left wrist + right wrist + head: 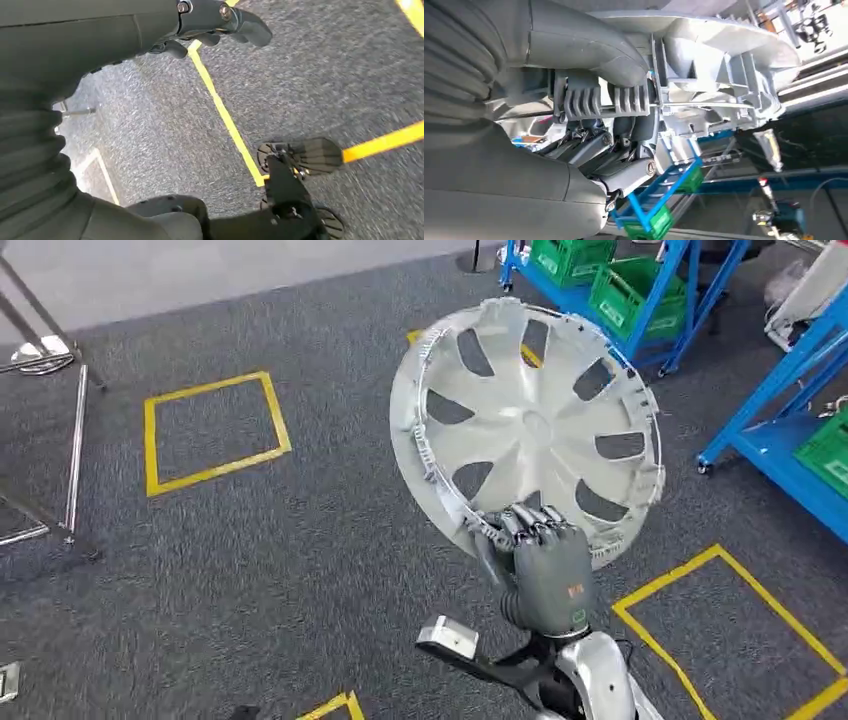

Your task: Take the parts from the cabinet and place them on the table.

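A silver wheel cover [530, 430] with several spoke openings is held up over the grey carpet in the head view. My right hand [545, 560] grips its near rim from below, fingers curled over the edge. In the right wrist view the thumb and fingers [599, 100] clamp the ribbed inner rim of the wheel cover [724, 45]. My left hand [210, 25] hangs over the carpet with its fingers loosely apart and nothing in it.
Blue racks with green crates [600, 280] stand at the back right, and another blue shelf [790, 440] is at the right edge. Yellow taped squares [215, 430] mark the carpet. Metal frame legs [75, 450] stand at the left.
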Controlling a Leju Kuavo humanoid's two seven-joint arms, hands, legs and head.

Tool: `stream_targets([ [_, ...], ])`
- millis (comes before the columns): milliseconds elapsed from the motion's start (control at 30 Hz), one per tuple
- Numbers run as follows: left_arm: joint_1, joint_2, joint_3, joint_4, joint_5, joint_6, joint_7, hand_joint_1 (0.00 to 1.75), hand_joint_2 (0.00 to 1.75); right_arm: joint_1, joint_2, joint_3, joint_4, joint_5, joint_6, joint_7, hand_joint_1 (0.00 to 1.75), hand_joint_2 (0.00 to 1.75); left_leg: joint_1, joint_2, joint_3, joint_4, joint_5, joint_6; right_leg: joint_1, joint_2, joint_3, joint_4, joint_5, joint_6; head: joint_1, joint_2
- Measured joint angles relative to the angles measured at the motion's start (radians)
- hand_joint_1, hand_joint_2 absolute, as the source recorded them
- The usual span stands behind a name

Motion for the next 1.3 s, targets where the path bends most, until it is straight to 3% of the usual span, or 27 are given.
stream_targets([
  [33, 0.001, 0.0, 0.0, 0.0, 0.0, 0.002, 0.0, 0.0, 1.75, 0.0, 0.0, 0.0, -0.002, 0.0, 0.0, 0.001, 1.75, 1.75, 0.007, -0.012, 0.003, -0.006, 0.006, 0.009, -0.003, -0.001, 0.0, 0.003, -0.007, 0.007, 0.0, 0.0],
  [67, 0.001, 0.0, 0.0, 0.0, 0.0, 0.005, 0.0, 0.0, 1.75, -0.001, 0.0, 0.0, -0.002, 0.0, 0.0, 0.001, 1.75, 1.75, 0.007, -0.022, 0.003, -0.007, 0.008, 0.013, -0.009, 0.056, -0.005, 0.028, -0.028, 0.013, 0.002, 0.0],
  [100, -0.001, 0.001, 0.0, 0.0, 0.0, 0.008, 0.0, 0.0, 1.75, 0.001, 0.0, -0.001, -0.004, 0.0, -0.001, 0.002, 1.75, 1.75, 0.008, -0.031, 0.001, -0.007, 0.01, 0.017, -0.011, 0.095, -0.034, 0.09, -0.066, 0.014, 0.003, 0.0],
  [167, -0.003, 0.002, 0.0, 0.0, 0.0, 0.009, 0.0, 0.0, 1.75, 0.005, -0.002, -0.001, -0.003, 0.0, -0.002, 0.002, 1.75, 1.75, 0.007, -0.055, -0.003, -0.006, 0.011, 0.022, -0.011, 0.125, -0.115, 0.254, -0.139, 0.017, 0.006, 0.0],
  [200, -0.002, 0.002, 0.0, 0.0, 0.0, 0.009, 0.0, 0.0, 1.75, 0.005, -0.004, -0.002, -0.003, -0.001, -0.002, 0.0, 1.75, 1.75, 0.005, -0.067, -0.005, -0.005, 0.012, 0.022, -0.01, 0.128, -0.144, 0.306, -0.149, 0.016, 0.006, 0.0],
  [233, 0.0, 0.002, 0.0, 0.0, 0.0, 0.009, 0.0, 0.0, 1.75, 0.005, -0.005, -0.001, -0.003, -0.002, -0.002, 0.0, 1.75, 1.75, 0.005, -0.081, -0.005, -0.003, 0.012, 0.022, -0.009, 0.129, -0.15, 0.31, -0.134, 0.014, 0.006, 0.0],
  [300, 0.001, 0.002, 0.0, 0.0, 0.001, 0.01, -0.001, 0.0, 1.75, 0.005, -0.006, -0.001, -0.003, -0.003, -0.003, 0.0, 1.75, 1.75, 0.005, -0.109, -0.005, 0.0, 0.013, 0.021, -0.009, 0.14, -0.094, 0.182, -0.049, 0.005, 0.006, 0.0],
  [333, 0.001, 0.001, 0.0, 0.0, 0.001, 0.01, -0.002, 0.0, 1.75, 0.005, -0.006, -0.001, -0.003, -0.003, -0.005, 0.0, 1.75, 1.75, 0.005, -0.123, -0.005, 0.001, 0.013, 0.019, -0.01, 0.159, -0.047, 0.086, -0.002, 0.0, 0.006, 0.0],
  [367, 0.001, 0.0, 0.0, 0.0, 0.001, 0.01, -0.003, 0.0, 1.75, 0.004, -0.006, -0.001, -0.003, -0.003, -0.007, -0.001, 1.75, 1.75, 0.008, -0.132, -0.007, 0.001, 0.015, 0.015, -0.013, 0.208, -0.019, 0.019, 0.006, -0.004, 0.006, 0.0],
  [433, 0.0, 0.001, 0.0, 0.0, 0.001, 0.01, -0.003, 0.0, 1.75, 0.002, -0.006, -0.002, -0.003, -0.003, -0.009, -0.003, 1.75, 1.75, 0.007, -0.152, -0.017, 0.0, 0.021, -0.001, -0.006, 0.194, -0.019, 0.011, 0.007, -0.001, 0.008, 0.0],
  [500, 0.006, 0.0, 0.001, 0.0, 0.001, 0.01, -0.003, 0.0, 1.75, 0.001, -0.007, -0.002, -0.003, -0.004, -0.009, -0.002, 1.75, 1.75, 0.013, -0.171, -0.019, -0.01, 0.029, -0.017, -0.001, 0.179, -0.019, 0.009, 0.011, -0.01, 0.008, 0.0],
  [533, 0.007, 0.001, 0.002, 0.0, 0.001, 0.01, -0.003, 0.0, 1.75, 0.001, -0.006, -0.002, -0.004, -0.004, -0.009, -0.002, 1.75, 1.75, 0.01, -0.177, -0.026, -0.009, 0.029, -0.024, -0.01, 0.165, -0.015, -0.006, 0.019, -0.02, 0.007, 0.0],
  [600, 0.008, 0.0, 0.004, 0.0, 0.001, 0.011, -0.002, 0.0, 1.75, -0.001, -0.006, -0.002, -0.004, -0.004, -0.01, -0.001, 1.75, 1.75, 0.004, -0.077, -0.055, 0.059, -0.019, -0.023, -0.008, 0.141, -0.011, -0.013, 0.023, -0.034, 0.002, 0.0],
  [633, 0.005, -0.001, 0.006, 0.0, 0.001, 0.011, -0.003, 0.0, 1.75, 0.0, -0.006, -0.002, -0.004, -0.004, -0.01, -0.001, 1.75, 1.75, 0.005, -0.053, -0.09, 0.134, -0.061, -0.027, -0.006, 0.126, -0.012, -0.013, 0.022, -0.037, 0.001, 0.0],
  [700, 0.004, -0.001, 0.008, 0.0, 0.001, 0.011, -0.003, 0.0, 1.75, 0.001, -0.006, -0.001, -0.004, -0.004, -0.01, -0.001, 1.75, 1.75, 0.007, -0.037, -0.156, 0.283, -0.119, -0.034, -0.003, 0.098, -0.013, -0.012, 0.021, -0.038, 0.001, 0.0],
  [733, 0.006, 0.0, 0.009, 0.0, 0.001, 0.011, -0.002, 0.0, 1.75, 0.002, -0.006, -0.001, -0.004, -0.004, -0.01, -0.001, 1.75, 1.75, 0.008, -0.035, -0.162, 0.298, -0.115, -0.036, -0.003, 0.085, -0.013, -0.012, 0.021, -0.038, 0.001, 0.0],
  [800, 0.007, 0.001, 0.01, 0.0, 0.001, 0.011, -0.002, 0.0, 1.75, 0.002, -0.006, -0.001, -0.004, -0.004, -0.01, -0.001, 1.75, 1.75, 0.011, -0.025, -0.106, 0.198, -0.054, -0.039, -0.005, 0.063, -0.012, -0.011, 0.019, -0.035, 0.001, 0.0],
  [833, 0.007, 0.002, 0.01, 0.0, 0.001, 0.011, -0.002, 0.0, 1.75, 0.002, -0.006, -0.001, -0.004, -0.004, -0.01, -0.001, 1.75, 1.75, 0.012, -0.004, -0.049, 0.096, -0.011, -0.04, -0.006, 0.05, -0.011, -0.007, 0.016, -0.03, 0.001, 0.0],
  [867, 0.005, 0.002, 0.01, -0.001, 0.001, 0.012, -0.002, 0.0, 1.75, 0.002, -0.006, -0.001, -0.004, -0.004, -0.01, -0.001, 1.75, 1.75, 0.012, 0.037, -0.004, 0.013, 0.009, -0.038, -0.005, 0.041, -0.011, -0.002, 0.012, -0.024, 0.001, 0.0],
  [900, 0.002, 0.0, 0.01, -0.001, 0.001, 0.012, -0.002, 0.0, 1.75, 0.002, -0.007, -0.002, -0.004, -0.004, -0.011, -0.001, 1.75, 1.75, 0.002, 0.054, 0.004, 0.004, -0.002, -0.026, 0.004, 0.034, -0.014, 0.004, 0.006, -0.016, -0.001, 0.0],
  [1067, 0.001, 0.0, 0.01, -0.001, 0.001, 0.012, -0.002, 0.0, 1.75, 0.002, -0.007, -0.002, -0.004, -0.005, -0.011, -0.001, 1.75, 1.75, 0.006, 0.046, 0.001, -0.001, 0.003, -0.018, 0.004, 0.03, -0.014, 0.006, 0.005, -0.013, 0.001, 0.0],
  [1100, 0.005, 0.0, 0.01, 0.0, -0.001, 0.012, 0.0, 0.0, 1.75, 0.0, -0.006, -0.001, -0.004, -0.002, -0.008, 0.004, 1.75, 1.75, 0.007, -0.008, -0.007, -0.003, 0.013, 0.012, -0.006, 0.031, -0.007, 0.011, -0.006, 0.014, 0.005, 0.0],
  [1133, 0.001, 0.002, 0.01, -0.001, -0.001, 0.012, 0.001, 0.0, 1.75, 0.004, -0.006, -0.001, -0.006, 0.002, -0.005, 0.01, 1.75, 1.75, 0.009, -0.03, -0.01, -0.003, 0.016, 0.021, -0.011, 0.117, -0.057, 0.125, -0.08, 0.019, 0.01, 0.0],
  [1200, -0.001, 0.002, 0.01, -0.001, -0.001, 0.012, 0.001, 0.0, 1.75, 0.008, -0.007, -0.001, -0.006, 0.004, -0.001, 0.011, 1.75, 1.75, 0.006, -0.055, -0.014, -0.002, 0.018, 0.025, -0.01, 0.128, -0.134, 0.28, -0.142, 0.02, 0.011, 0.0],
  [1233, 0.0, 0.002, 0.01, 0.0, -0.001, 0.012, 0.001, 0.0, 1.75, 0.009, -0.006, -0.001, -0.006, 0.006, 0.004, 0.013, 1.75, 1.75, 0.006, -0.069, -0.014, -0.001, 0.018, 0.025, -0.01, 0.129, -0.156, 0.32, -0.144, 0.019, 0.012, 0.0],
  [1267, 0.002, 0.002, 0.011, 0.0, -0.001, 0.013, 0.001, 0.0, 1.75, 0.009, -0.006, -0.001, -0.006, 0.007, 0.008, 0.013, 1.75, 1.75, 0.005, -0.081, -0.014, 0.0, 0.018, 0.024, -0.01, 0.13, -0.152, 0.306, -0.122, 0.017, 0.012, 0.0],
  [1300, 0.003, 0.002, 0.013, 0.0, -0.001, 0.013, 0.0, 0.0, 1.75, 0.009, -0.006, -0.001, -0.006, 0.008, 0.012, 0.012, 1.75, 1.75, 0.005, -0.097, -0.014, 0.001, 0.019, 0.023, -0.01, 0.133, -0.124, 0.244, -0.079, 0.012, 0.012, 0.0],
])
